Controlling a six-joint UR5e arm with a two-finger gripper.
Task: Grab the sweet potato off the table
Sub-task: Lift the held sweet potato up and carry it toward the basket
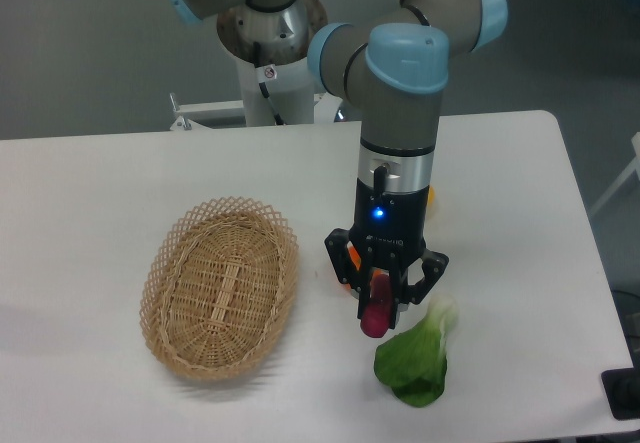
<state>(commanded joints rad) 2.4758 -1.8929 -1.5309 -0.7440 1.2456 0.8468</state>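
The purple-magenta sweet potato (377, 309) hangs upright between the fingers of my gripper (378, 301), which is shut on it above the white table (90, 183). It is held just left of and above a green leafy vegetable (413, 361). The gripper body hides most of the round orange fruit (345, 263); only an orange sliver shows at its left. A small bit of the yellow vegetable (430, 199) peeks out behind the arm.
An oval wicker basket (220, 285) lies on the left half of the table. The robot's base column (270, 58) stands at the table's far edge. The table's right edge runs near x 600.
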